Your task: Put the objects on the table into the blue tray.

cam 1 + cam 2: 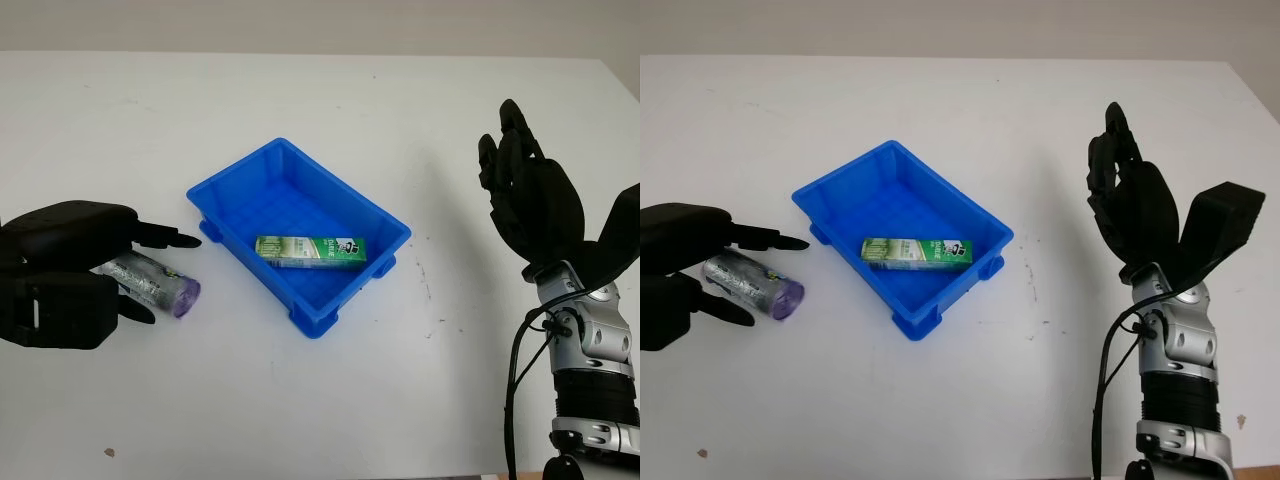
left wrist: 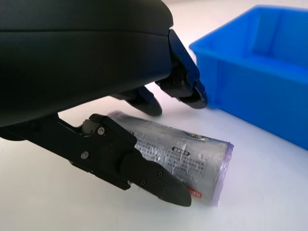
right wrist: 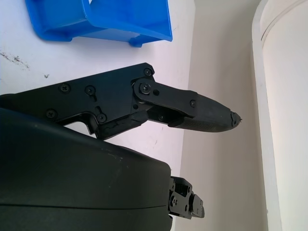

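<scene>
White table [image 1: 300, 400], pale back wall [image 1: 300, 25]

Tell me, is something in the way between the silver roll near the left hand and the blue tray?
Nothing visible. Bare table separates the silver roll from the blue tray; only the tray's near wall must be cleared. The left hand is around the roll.

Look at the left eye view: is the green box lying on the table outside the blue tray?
No: the green box lies inside the blue tray, on its floor, within the walls.
</scene>
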`<state>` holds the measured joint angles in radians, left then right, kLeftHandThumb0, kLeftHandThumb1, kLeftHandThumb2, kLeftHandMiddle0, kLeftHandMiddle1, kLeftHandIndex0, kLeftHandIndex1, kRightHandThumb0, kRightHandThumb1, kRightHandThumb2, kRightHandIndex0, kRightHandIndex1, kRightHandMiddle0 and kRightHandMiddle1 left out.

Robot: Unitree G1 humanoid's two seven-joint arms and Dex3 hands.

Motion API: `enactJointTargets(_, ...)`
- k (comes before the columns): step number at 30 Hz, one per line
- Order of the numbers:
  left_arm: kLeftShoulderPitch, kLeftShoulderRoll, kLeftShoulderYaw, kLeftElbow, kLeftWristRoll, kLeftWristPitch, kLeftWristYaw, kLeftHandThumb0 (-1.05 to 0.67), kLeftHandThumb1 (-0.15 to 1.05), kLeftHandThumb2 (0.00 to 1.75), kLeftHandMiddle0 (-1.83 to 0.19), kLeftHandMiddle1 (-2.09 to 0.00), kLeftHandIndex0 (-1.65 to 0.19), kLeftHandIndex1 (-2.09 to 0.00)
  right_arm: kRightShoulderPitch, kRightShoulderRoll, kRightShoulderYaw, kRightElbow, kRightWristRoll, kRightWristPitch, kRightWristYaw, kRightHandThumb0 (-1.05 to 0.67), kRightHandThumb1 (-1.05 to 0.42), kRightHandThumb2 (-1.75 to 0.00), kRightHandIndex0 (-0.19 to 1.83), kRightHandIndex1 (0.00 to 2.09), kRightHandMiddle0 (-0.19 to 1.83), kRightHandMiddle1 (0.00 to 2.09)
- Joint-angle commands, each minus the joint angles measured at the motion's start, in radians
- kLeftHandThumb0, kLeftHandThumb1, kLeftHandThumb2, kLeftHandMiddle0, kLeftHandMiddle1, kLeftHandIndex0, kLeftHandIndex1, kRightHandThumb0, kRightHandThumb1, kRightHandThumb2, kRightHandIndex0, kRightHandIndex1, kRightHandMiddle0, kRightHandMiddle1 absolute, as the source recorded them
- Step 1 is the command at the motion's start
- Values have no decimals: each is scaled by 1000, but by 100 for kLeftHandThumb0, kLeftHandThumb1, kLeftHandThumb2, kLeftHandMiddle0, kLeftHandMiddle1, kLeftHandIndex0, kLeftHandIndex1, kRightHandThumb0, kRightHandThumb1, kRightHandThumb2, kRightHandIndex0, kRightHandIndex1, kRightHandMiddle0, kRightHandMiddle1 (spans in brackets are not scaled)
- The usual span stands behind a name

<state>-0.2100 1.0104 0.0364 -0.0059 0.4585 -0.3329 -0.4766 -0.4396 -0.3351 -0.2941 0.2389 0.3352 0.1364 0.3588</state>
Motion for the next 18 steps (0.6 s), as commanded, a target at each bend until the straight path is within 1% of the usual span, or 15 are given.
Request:
enactJointTargets(1,5,-9,-45,50,64,-74,59,-29,97,7,-82,-203,-75,-22,1,-25,-12,-20,3,-2,2,-75,-105,-63,-19,0,-19,0)
enactJointTargets(2,1,1,-59,68,126,-112,113,-29,98,6,-82,-206,-73,-45,1,-27,-12,-18,0,-5,3,-75,-105,-63,-19,0,-19,0)
enactJointTargets(3,-6,18,-77,77,202,-142,162,-32,99,6,-77,-208,-61,-86,0,-29,-12,-16,-2,-8,3,-75,-105,-62,-19,0,-19,0)
enactJointTargets(4,-12,38,-96,75,293,-158,207,-38,102,8,-68,-209,-40,-142,-3,-29,-12,-15,-2,-8,1,-76,-105,-62,-19,0,-19,0)
enactJointTargets(5,-17,52,-110,68,367,-160,235,-43,103,11,-62,-209,-32,-166,-6,-30,-12,-12,2,-7,5,-76,-105,-61,-19,0,-19,0)
enactJointTargets(6,-21,61,-123,62,437,-160,270,-46,104,13,-60,-209,-27,-181,-8,-31,-13,-9,5,-6,7,-77,-105,-61,-19,0,-19,0)
enactJointTargets(7,-26,71,-138,52,499,-151,282,-50,104,16,-68,-209,-27,-196,-10,-31,-12,-8,4,-5,7,-77,-105,-61,-19,0,-19,0)
enactJointTargets(8,-30,77,-149,42,546,-142,287,-53,105,21,-73,-209,-27,-203,-12,-32,-12,-6,4,-7,9,-77,-105,-61,-19,0,-19,0)
enactJointTargets(10,-31,81,-159,23,598,-125,281,-56,105,30,-84,-209,-27,-208,-15,-30,-12,-4,3,-7,7,-77,-105,-61,-19,0,-19,0)
enactJointTargets(13,-23,75,-152,-22,599,-96,236,-57,105,35,-89,-209,-30,-209,-21,-29,-11,-2,1,-3,3,-76,-105,-60,-19,0,-19,0)
enactJointTargets(15,-20,70,-134,-88,546,-62,135,-55,105,34,-80,-209,-28,-209,-26,-28,-9,4,2,-4,5,-76,-105,-61,-19,0,-19,0)
enactJointTargets(16,-15,63,-118,-120,496,-49,95,-53,105,33,-73,-209,-25,-209,-29,-27,-8,7,1,-8,7,-76,-105,-61,-19,0,-19,0)
enactJointTargets(18,-7,44,-78,-183,354,-8,4,-50,105,25,-71,-209,-34,-209,-32,-26,-8,9,1,-11,7,-75,-105,-63,-19,0,-19,0)
